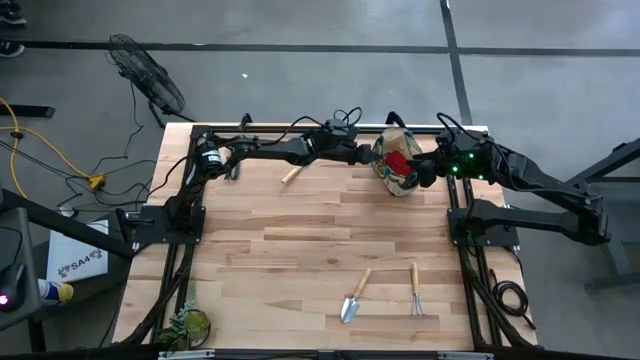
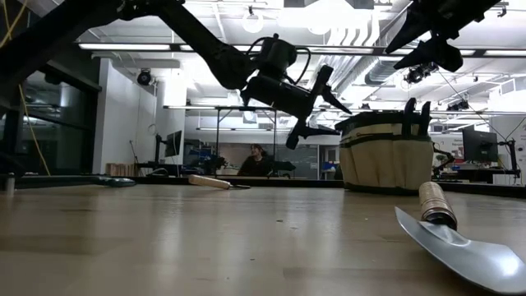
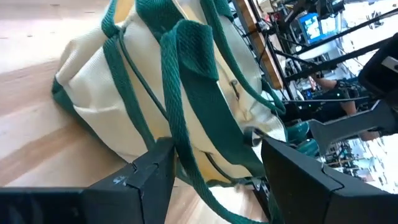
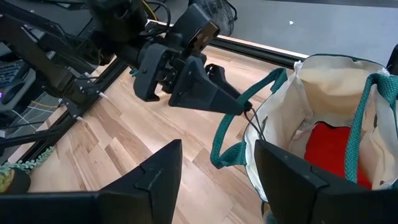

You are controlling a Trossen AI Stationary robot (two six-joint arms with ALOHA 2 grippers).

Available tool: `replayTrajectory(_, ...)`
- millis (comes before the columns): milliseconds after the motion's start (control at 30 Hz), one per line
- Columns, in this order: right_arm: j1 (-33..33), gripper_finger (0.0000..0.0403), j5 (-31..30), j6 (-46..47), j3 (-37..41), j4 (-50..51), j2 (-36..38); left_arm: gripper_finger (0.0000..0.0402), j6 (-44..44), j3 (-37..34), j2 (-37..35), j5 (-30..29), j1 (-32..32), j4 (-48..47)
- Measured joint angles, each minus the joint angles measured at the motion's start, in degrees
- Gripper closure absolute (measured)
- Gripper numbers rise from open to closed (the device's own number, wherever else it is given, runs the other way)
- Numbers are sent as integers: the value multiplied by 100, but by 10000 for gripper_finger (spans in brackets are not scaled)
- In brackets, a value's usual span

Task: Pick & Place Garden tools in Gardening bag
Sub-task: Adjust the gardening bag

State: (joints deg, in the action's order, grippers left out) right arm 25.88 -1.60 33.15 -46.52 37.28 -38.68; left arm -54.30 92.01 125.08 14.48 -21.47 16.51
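Note:
The tan gardening bag (image 1: 398,165) with green trim stands at the table's far right, and a red cloth (image 4: 329,149) lies inside it. My left gripper (image 3: 214,146) reaches in level from the table's left, open, with the bag's green loop handle (image 3: 183,106) between its fingers. My right gripper (image 4: 214,165) hovers open above and to the right of the bag, with nothing between its fingers. A wooden-handled trowel (image 1: 354,297) and a hand rake (image 1: 416,290) lie flat near the table's near edge. Another wooden-handled tool (image 1: 292,173) lies near the far edge. My left gripper has one strap of the bag's loop handle (image 3: 186,146) running down between its open fingers. It comes level from the table's left. I cannot tell whether a finger touches the strap. The bag stands on the table.
A leafy green plant clump (image 1: 188,325) sits at the near left corner. Bare wood lies across the table's middle (image 1: 300,240). The arms' black frames (image 1: 470,230) line both sides of the table. A person sits in the room beyond the far edge.

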Motion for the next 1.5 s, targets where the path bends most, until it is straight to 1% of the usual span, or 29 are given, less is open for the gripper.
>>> replayTrajectory(167,1,210,1,2,0,0,-2,172,-1,0,0,-22,17,-14)
replayTrajectory(267,-1,210,1,3,0,0,0,183,-2,-2,0,-20,22,-56)
replayTrajectory(600,1,210,1,24,0,2,0,264,-2,-2,0,-2,11,-92)
replayTrajectory(967,1,210,21,24,0,109,0,325,135,-2,0,-1,11,-176)
replayTrajectory(1067,-1,210,25,147,0,196,-2,351,191,-2,0,45,9,-195)
replayTrajectory(1167,-1,210,46,177,0,274,-2,386,309,-2,0,168,7,-195)
replayTrajectory(1200,0,210,61,206,0,278,-2,391,328,-2,0,213,7,-195)
replayTrajectory(1333,1,210,63,331,0,286,-2,389,343,-2,0,495,7,-203)
replayTrajectory(1500,1,210,40,617,0,293,-2,396,317,-3,0,831,9,-214)
